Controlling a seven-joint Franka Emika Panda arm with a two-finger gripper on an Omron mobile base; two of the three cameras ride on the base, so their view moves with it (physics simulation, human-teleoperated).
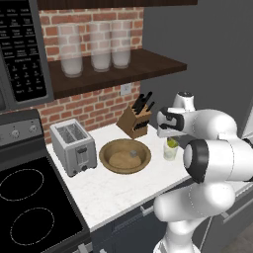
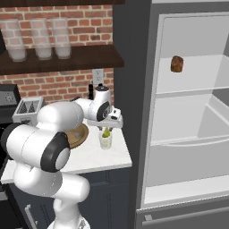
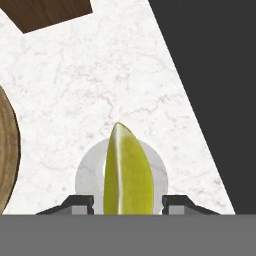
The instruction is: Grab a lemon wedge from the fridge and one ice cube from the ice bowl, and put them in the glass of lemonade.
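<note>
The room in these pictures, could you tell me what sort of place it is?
A home-style kitchen, rendered: a toaster and knife block on a marble counter, a stovetop, and an open fridge.

A silver toaster (image 1: 73, 146) sits left of centre, a knife block (image 1: 134, 121) right of centre, three frosted jars (image 1: 94, 47) on the upper shelf (image 1: 143, 64).

A red brick wall (image 1: 94, 106) backs the white marble counter (image 1: 113, 190). A dark wooden shelf (image 1: 118, 71) hangs above; a black stove (image 1: 29, 207) stands beside.
</note>
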